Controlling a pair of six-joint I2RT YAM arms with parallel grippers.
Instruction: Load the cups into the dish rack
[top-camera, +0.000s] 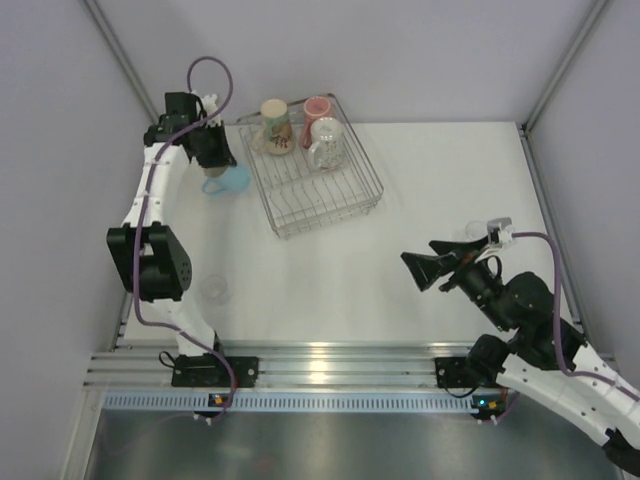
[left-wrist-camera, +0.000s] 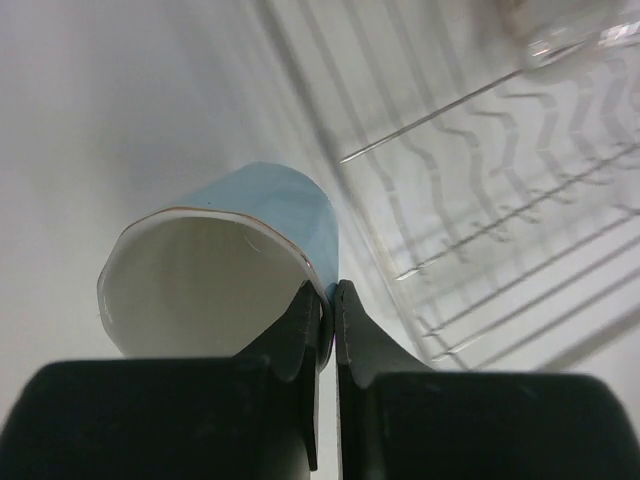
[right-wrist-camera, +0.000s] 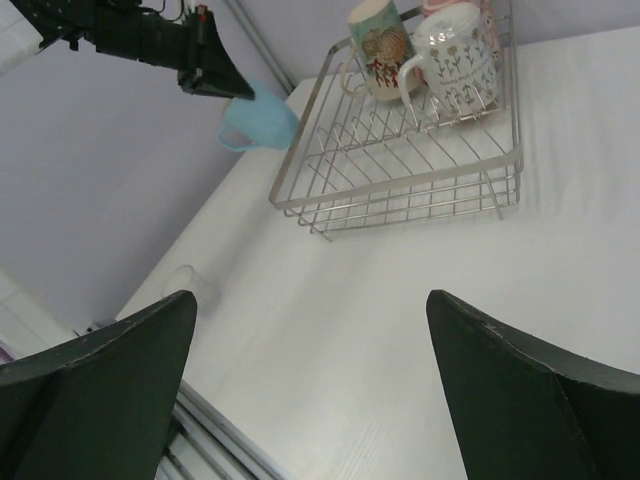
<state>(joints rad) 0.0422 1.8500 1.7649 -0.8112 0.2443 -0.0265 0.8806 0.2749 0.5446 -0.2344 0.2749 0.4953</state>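
The left claw (left-wrist-camera: 328, 292) was pinching the rim of the light blue cup (left-wrist-camera: 275, 205), which was tilted just beside the dish rack's (top-camera: 322, 203) left side. A cream-tan cup (top-camera: 275, 124), a pink cup (top-camera: 318, 106) and a pale mug (top-camera: 327, 146) stood at the rack's far end. The right claw (right-wrist-camera: 308, 300) hung spread wide above the desk (top-camera: 330, 285).

1. From above, you see the light blue cup (top-camera: 230, 182) only partly; the left gripper (top-camera: 220, 165) hides part of its rim.
2. Right wrist view: the pink cup (right-wrist-camera: 440, 6) is cut off behind the patterned mug (right-wrist-camera: 455, 55).
3. The clear tumbler (top-camera: 216, 289) is too faint to judge.
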